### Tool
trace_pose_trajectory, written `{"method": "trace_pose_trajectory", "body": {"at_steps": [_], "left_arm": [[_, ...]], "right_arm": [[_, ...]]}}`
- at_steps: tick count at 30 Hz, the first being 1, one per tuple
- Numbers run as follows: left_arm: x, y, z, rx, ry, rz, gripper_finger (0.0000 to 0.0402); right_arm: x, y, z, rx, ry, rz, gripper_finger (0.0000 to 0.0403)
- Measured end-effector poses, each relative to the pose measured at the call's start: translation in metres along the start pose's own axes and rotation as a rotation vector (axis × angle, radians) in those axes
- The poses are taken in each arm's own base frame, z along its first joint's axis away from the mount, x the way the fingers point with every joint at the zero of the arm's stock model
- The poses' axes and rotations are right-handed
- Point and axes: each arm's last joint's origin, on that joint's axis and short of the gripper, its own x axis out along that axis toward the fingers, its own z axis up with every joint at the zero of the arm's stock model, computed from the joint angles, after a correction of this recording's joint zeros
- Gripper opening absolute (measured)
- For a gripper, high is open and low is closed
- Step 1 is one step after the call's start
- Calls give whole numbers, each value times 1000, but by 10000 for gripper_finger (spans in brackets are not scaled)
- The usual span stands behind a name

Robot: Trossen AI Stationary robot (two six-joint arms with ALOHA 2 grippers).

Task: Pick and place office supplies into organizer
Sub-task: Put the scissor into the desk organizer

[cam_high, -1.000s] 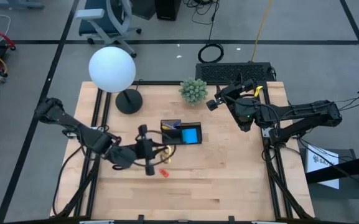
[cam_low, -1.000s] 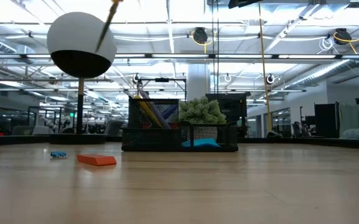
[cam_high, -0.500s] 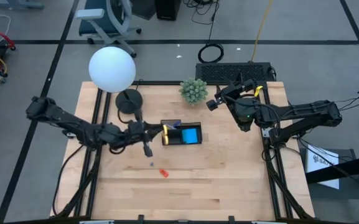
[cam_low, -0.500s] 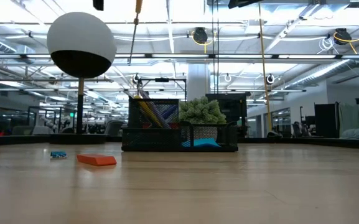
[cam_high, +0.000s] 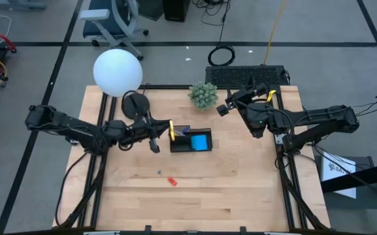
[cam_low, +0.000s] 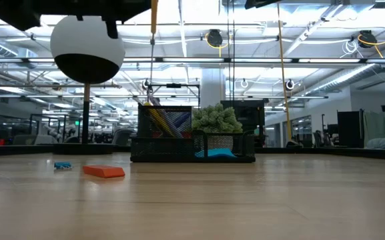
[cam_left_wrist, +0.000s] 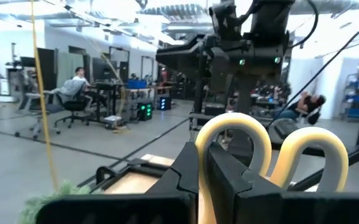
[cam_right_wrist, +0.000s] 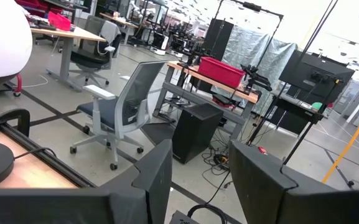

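The left gripper (cam_high: 157,135) is closed on the yellow-handled scissors (cam_left_wrist: 269,152), which it holds in the air just beside the left end of the black organizer (cam_high: 190,140); in the high view the scissors show as a yellow strip at the tray's left edge. The left wrist view shows what the others do not: the two yellow handle loops stand up right behind the two dark fingers (cam_left_wrist: 185,180), and the fingers press together on the part below the loops. The low view shows only a thin yellow line hanging down above the tray, while dark parts of the gripper show at the top left of that picture. In the organizer one blue sticky-note pad (cam_high: 200,141) lies in the right compartment, and several pens (cam_low: 160,119) lean in the left part; I cannot count them exactly. On the table (cam_high: 240,189) lie one red piece (cam_high: 172,181) and one small blue piece (cam_high: 159,172), near each other. The right gripper (cam_high: 222,108) waits with its fingers apart and empty, near the green plant ball (cam_high: 203,94).
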Motion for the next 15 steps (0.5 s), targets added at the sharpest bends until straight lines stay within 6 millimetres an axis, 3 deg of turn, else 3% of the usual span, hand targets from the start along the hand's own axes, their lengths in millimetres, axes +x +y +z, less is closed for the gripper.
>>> {"method": "trace_pose_trajectory", "body": {"at_steps": [7, 15], "left_arm": [[11, 11, -4, -53, -58, -55, 13], [22, 14, -24, -87, -43, -48, 13]], "right_arm": [[0, 0, 0, 0, 0, 0, 153], [0, 0, 0, 0, 0, 0, 153]]}}
